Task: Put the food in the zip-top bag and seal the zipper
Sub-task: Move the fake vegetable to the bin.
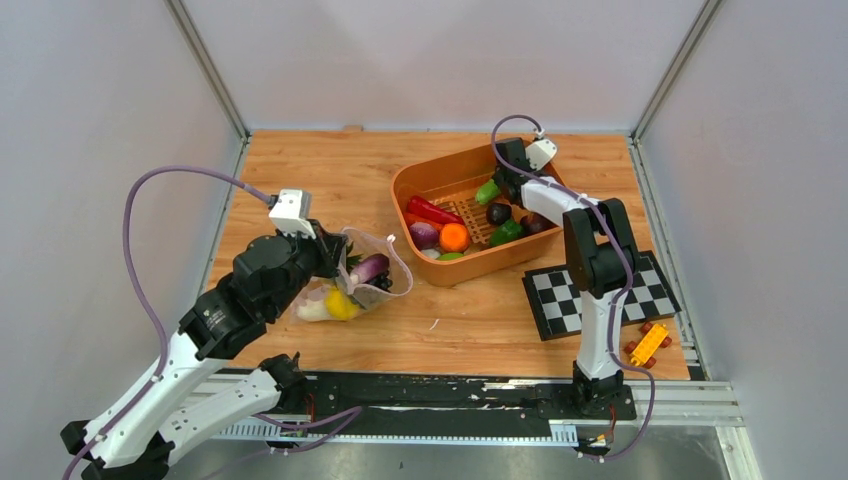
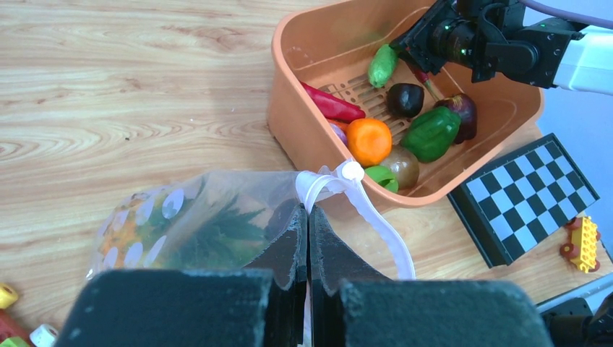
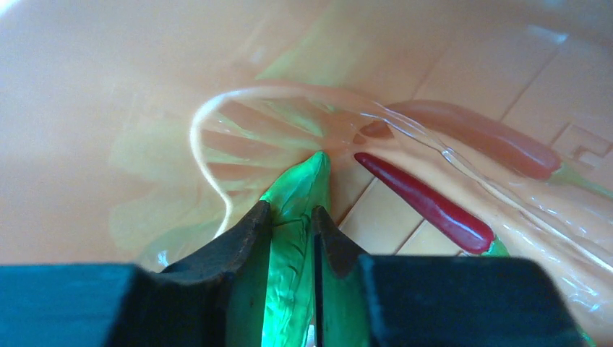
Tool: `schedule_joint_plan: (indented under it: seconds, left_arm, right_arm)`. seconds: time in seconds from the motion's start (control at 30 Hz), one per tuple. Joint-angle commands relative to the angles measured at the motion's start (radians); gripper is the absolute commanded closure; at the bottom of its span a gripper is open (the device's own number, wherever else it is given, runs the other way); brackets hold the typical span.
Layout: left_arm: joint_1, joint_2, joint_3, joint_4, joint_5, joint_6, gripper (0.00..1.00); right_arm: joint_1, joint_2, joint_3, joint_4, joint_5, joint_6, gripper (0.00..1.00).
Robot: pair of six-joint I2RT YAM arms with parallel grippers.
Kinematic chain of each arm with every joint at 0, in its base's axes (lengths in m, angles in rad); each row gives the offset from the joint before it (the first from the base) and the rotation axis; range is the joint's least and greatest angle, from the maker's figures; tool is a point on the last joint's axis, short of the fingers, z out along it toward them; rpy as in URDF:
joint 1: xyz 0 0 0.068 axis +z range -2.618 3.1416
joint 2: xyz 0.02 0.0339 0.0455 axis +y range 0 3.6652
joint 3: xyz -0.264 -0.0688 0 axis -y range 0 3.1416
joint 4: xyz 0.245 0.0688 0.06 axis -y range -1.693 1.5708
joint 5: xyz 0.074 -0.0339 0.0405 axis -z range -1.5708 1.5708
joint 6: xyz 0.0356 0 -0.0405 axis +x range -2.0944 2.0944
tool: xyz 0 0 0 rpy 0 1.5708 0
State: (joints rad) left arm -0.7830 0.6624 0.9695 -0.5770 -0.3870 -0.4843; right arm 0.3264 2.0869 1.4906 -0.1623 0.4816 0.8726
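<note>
From above, we had the left hand (image 1: 335, 258) pinched shut on the rim of the zip-top bag (image 1: 385, 262). The bag lay on the tabletop (image 1: 300, 170) just left of the orange tub (image 1: 415, 180), with its mouth turned toward the tub. A purple eggplant (image 1: 370, 267) and a yellow lemon (image 1: 341, 304) showed through the film. The right hand (image 1: 497, 183) was down in the tub's far corner on a green piece (image 1: 487, 191).

On the left wrist view, the left hand (image 2: 308, 217) had its fingers pressed together with bag film between them. The zipper (image 2: 365, 206) curled off as a pale strip toward the tub. A pineapple (image 2: 217, 235) showed inside the bag. We judged that bag thin, limp and crinkly. The stiffer zipper strip looked like the place to hold it, both to keep the mouth open and to seal it.

On the right wrist view, the right hand (image 3: 289, 213) was clamped on the green piece (image 3: 307, 177), one tip on either side of its tapered body. A red chili (image 3: 426, 202) lay beside it. The piece looked light, hard and glossy, and we reckoned it could slip from a grip on the narrowing end.
</note>
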Motion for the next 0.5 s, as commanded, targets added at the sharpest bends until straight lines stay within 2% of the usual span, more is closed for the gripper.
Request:
schedule_joint_plan:
  seconds: [0.0, 0.13, 0.33, 0.47]
  left_arm:
    - [-0.001, -0.015, 0.016, 0.048, -0.012, -0.003, 1.00]
    - [-0.001, -0.011, 0.017, 0.052, -0.007, -0.005, 1.00]
    - [-0.001, -0.012, 0.012, 0.059, 0.009, -0.018, 1.00]
    - [-0.001, -0.014, 0.008, 0.060, 0.018, -0.022, 1.00]
  right_arm:
    - [0.011, -0.012, -0.045, 0.016, -0.126, -0.144, 0.82]
    - [0.016, -0.085, -0.113, 0.121, -0.244, -0.255, 0.82]
    - [0.050, -0.149, -0.131, 0.117, -0.409, -0.452, 0.79]
    - [0.058, -0.154, -0.123, 0.074, -0.427, -0.503, 0.67]
